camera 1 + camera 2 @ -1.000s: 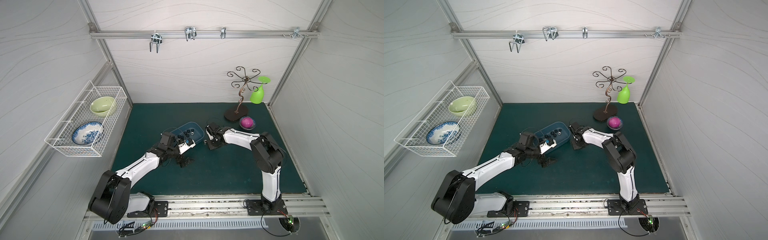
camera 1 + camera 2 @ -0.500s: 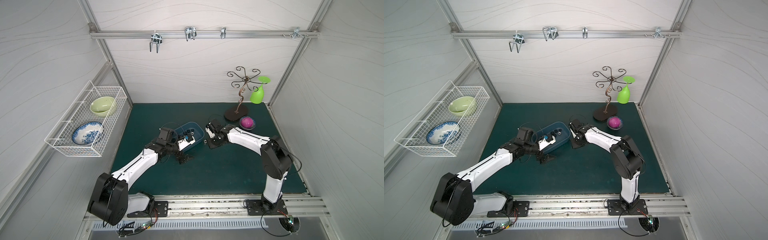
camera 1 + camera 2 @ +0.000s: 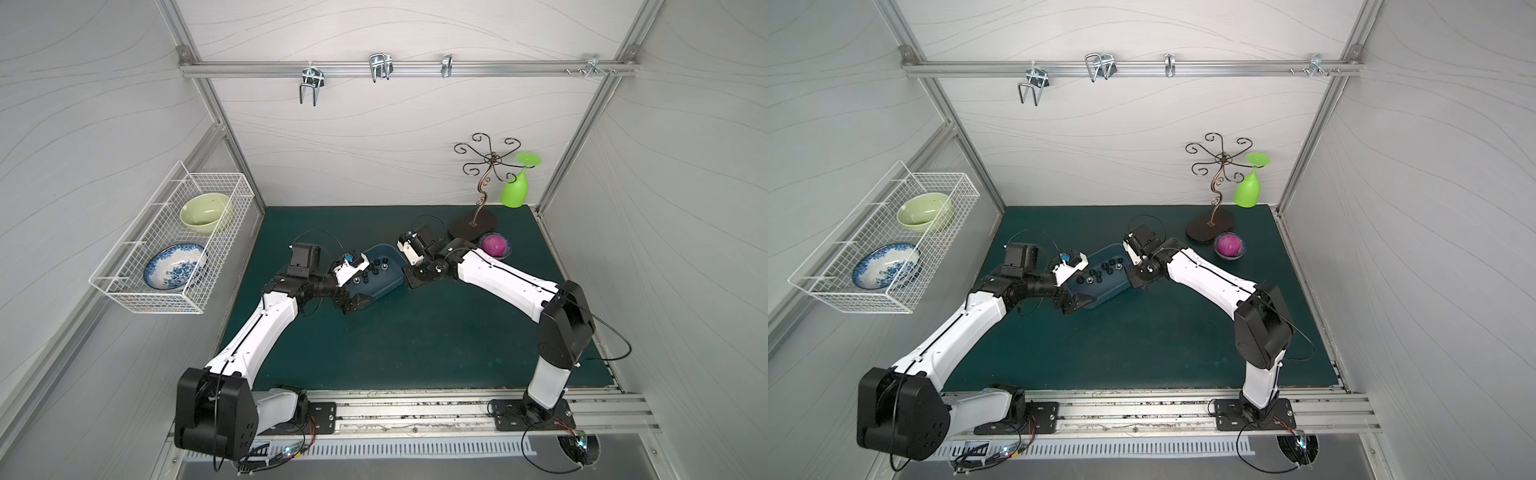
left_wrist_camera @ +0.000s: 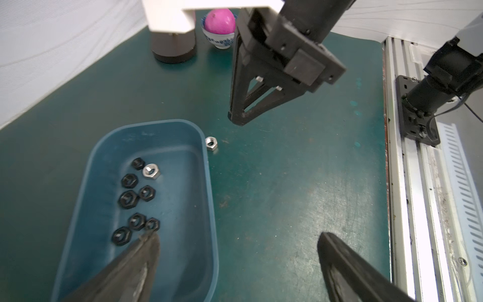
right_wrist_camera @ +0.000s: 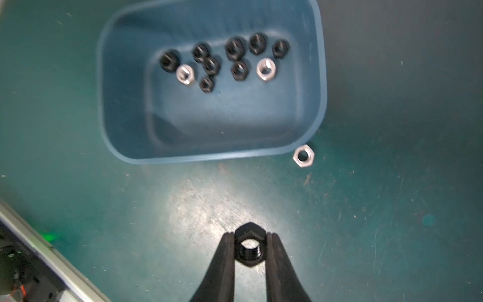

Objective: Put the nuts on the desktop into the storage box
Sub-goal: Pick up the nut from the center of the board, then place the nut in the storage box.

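Currently clamping a black nut (image 5: 249, 228) across its flats in the right gripper (image 5: 249, 235), above bare desktop (image 5: 392, 209) and short of the box (image 5: 209, 157).

Risks, as judged:
- dropping the nut outside the rim if released before crossing it;
- losing it from so shallow a fingertip pinch through twist or jolt;
- nudging the silver nut (image 5: 303, 163), lying on the desktop just beside a box corner, or shoving the box on a low pass;
- brushing the left gripper (image 4: 237, 236), working near the same box.

Pose: right arm low and extended, fingers angled down; left arm stretched likewise, fingers spread wide and empty, one over the box interior, one over the desktop. Inside the box, clustered: the other nuts (image 5: 236, 49).
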Motion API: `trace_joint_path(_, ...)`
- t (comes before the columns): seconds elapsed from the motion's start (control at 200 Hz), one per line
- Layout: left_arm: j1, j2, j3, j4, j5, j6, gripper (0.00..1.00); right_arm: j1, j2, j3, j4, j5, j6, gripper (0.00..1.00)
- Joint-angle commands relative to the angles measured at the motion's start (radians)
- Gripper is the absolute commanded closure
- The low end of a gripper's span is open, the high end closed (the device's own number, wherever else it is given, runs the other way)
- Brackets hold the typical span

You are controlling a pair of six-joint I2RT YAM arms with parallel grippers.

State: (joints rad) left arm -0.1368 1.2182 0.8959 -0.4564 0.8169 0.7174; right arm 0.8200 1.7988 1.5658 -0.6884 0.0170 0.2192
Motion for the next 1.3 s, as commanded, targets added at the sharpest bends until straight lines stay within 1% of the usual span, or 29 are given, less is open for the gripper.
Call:
trace_joint_path(0.0, 0.029, -0.023, 0.037, -0.026, 0.032, 0.023, 0.01, 0.026, 0.019, 0.07, -0.028, -0.021, -0.023, 0.84)
trace_joint_path(0.13, 0.065, -0.033, 0.031, -0.024, 0.035, 0.023, 0.01, 0.052, 0.07, 0.152, -0.042, -0.028, -0.036, 0.85)
trace_joint_path(0.295, 0.098, -0.046, 0.028, -0.026, 0.041, 0.013, 0.01, 0.058, 0.133, 0.227, -0.043, -0.04, -0.047, 0.85)
trace_joint_path(0.385, 0.114, -0.051, 0.012, 0.002, 0.031, -0.021, 0.01, 0.058, 0.179, 0.277, -0.046, -0.029, -0.065, 0.85)
trace_joint_path(0.54, 0.117, -0.052, -0.033, 0.081, -0.052, -0.115, 0.01, 0.055, 0.254, 0.342, -0.039, -0.003, -0.103, 0.85)
trace_joint_path(0.71, 0.116, -0.025, -0.039, 0.043, -0.07, -0.086, 0.02, 0.017, 0.332, 0.392, -0.024, -0.016, -0.11, 0.84)
trace_joint_path(0.921, 0.116, 0.042, 0.009, 0.082, -0.115, -0.061, 0.01, -0.039, 0.413, 0.434, -0.016, -0.041, -0.11, 0.84)
trace_joint_path(1.136, 0.117, 0.162, 0.072, 0.106, -0.148, -0.048, 0.01, -0.054, 0.518, 0.539, -0.058, -0.016, -0.141, 0.85)
trace_joint_path(1.296, 0.117, 0.194, 0.067, 0.136, -0.175, -0.027, 0.01, -0.054, 0.559, 0.577, -0.048, -0.058, -0.146, 0.85)
